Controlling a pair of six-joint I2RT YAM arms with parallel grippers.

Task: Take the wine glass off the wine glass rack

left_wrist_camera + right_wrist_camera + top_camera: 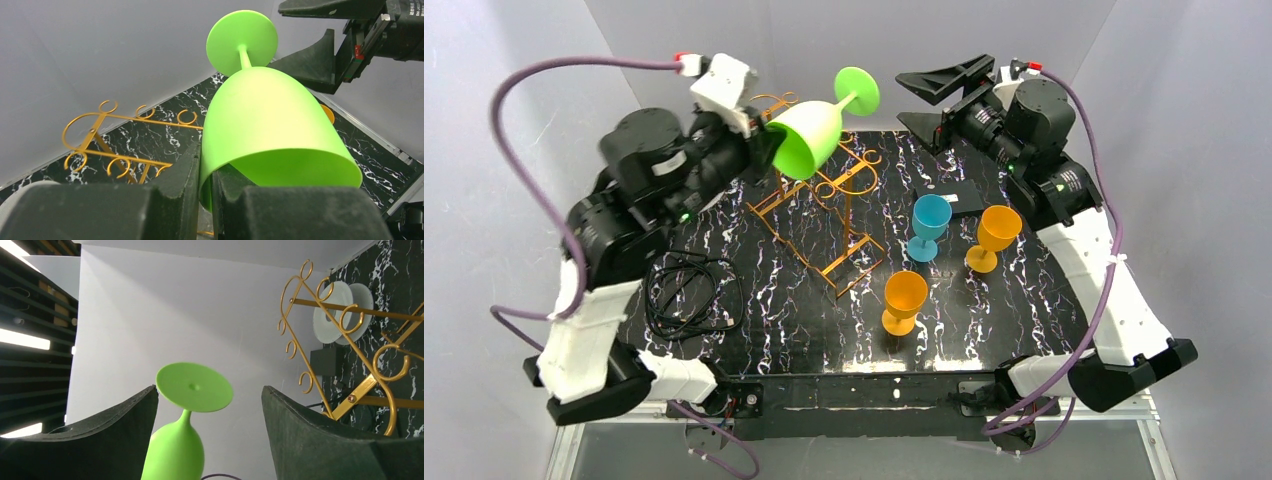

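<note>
Because the left hand (206,200) alone carries the wine glass (809,135), clamped on its rim above the rack (824,215), the right hand (929,100) gapes unloaded.

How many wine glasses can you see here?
4. A green one, tipped, in the left tool above the rack; a blue one and an orange one standing right of the rack; another orange one in front of those. None seems hidden.

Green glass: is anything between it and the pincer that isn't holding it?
Nothing visible. The right pincer is open, and the round foot of the green glass shows straight ahead between its fingers. The gold rack stands off to the side. The left pincer grips the rim.
</note>
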